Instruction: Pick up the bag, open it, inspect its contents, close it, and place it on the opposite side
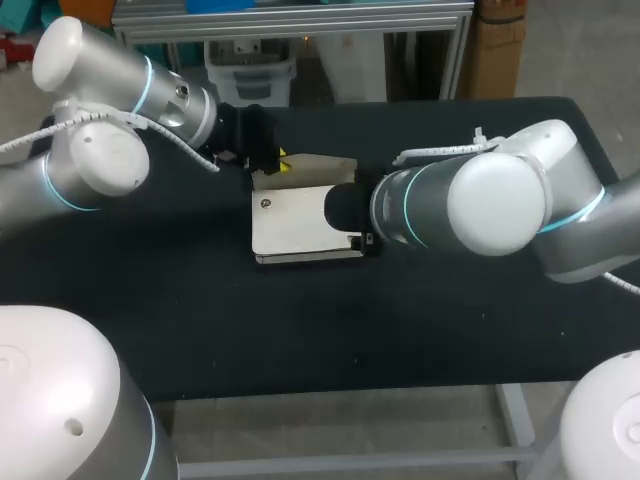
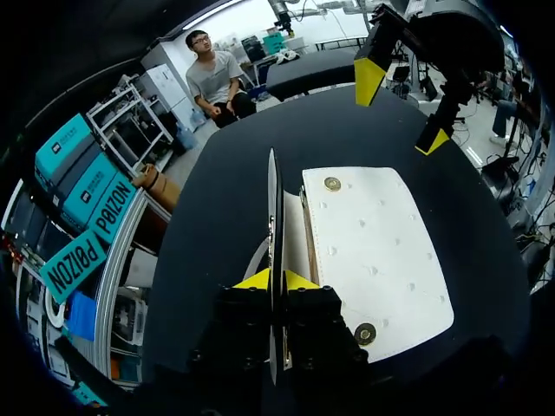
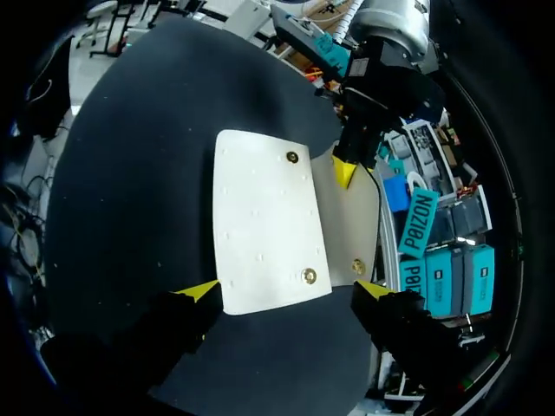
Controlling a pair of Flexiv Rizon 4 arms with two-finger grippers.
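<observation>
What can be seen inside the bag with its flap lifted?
The left gripper holds the flap upright. Under it, only the flap's beige lining and the white front panel of the bag, with two snap studs, show. The pocket's inside is covered, so no contents are visible.

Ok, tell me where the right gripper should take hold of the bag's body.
I'd take the bag's body at the end nearest the right gripper, coming down from above with a finger outside each long side. It lies flat, those open fingers span it, and the left gripper holds the flap upright.
</observation>
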